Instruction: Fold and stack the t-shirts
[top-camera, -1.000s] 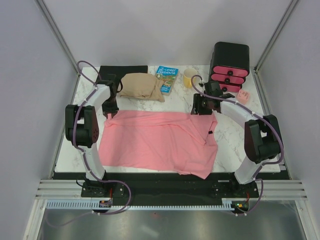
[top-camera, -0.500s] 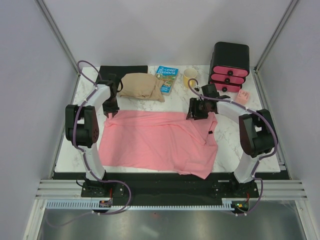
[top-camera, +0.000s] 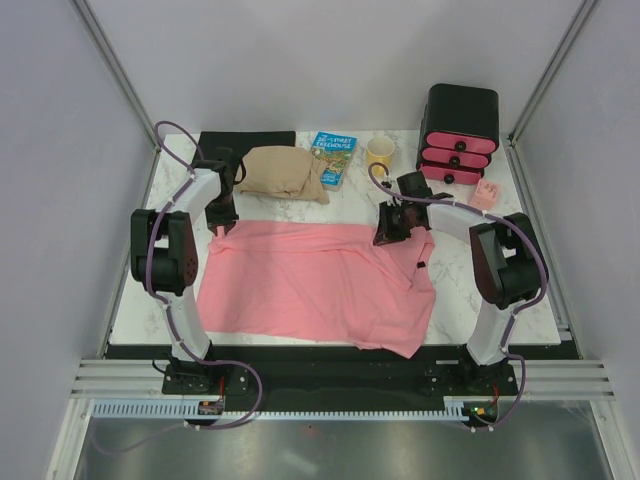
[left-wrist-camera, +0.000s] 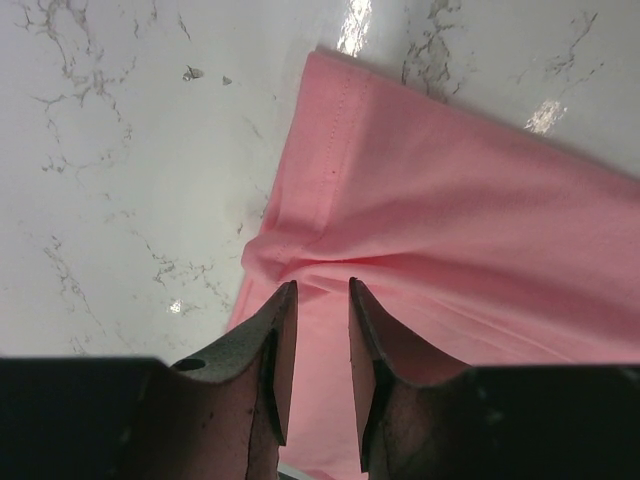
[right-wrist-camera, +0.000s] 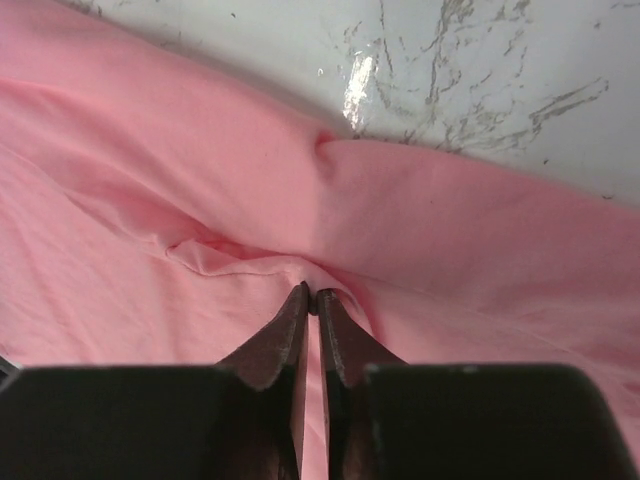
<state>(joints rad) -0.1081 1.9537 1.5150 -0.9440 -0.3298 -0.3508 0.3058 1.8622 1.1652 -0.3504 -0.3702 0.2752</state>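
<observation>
The salmon-pink t-shirt (top-camera: 315, 285) lies spread flat on the marble table, with its dark neck label (top-camera: 422, 265) near the right side. My left gripper (top-camera: 222, 224) is at the shirt's far-left corner. In the left wrist view (left-wrist-camera: 322, 288) its jaws stand a narrow gap apart, tips down on puckered cloth (left-wrist-camera: 450, 200). My right gripper (top-camera: 392, 228) is at the shirt's far edge, right of centre. In the right wrist view (right-wrist-camera: 312, 292) it is shut, pinching a small ridge of the pink cloth (right-wrist-camera: 200, 200).
Behind the shirt lie a folded beige cloth (top-camera: 285, 172), a black mat (top-camera: 245, 140), a blue book (top-camera: 333, 158) and a yellow mug (top-camera: 380, 155). A black box with pink drawer fronts (top-camera: 460, 133) and a small pink object (top-camera: 487, 193) stand at the far right.
My right gripper has shifted a little to the left along the shirt's far edge. The left arm and the shirt have not visibly moved.
</observation>
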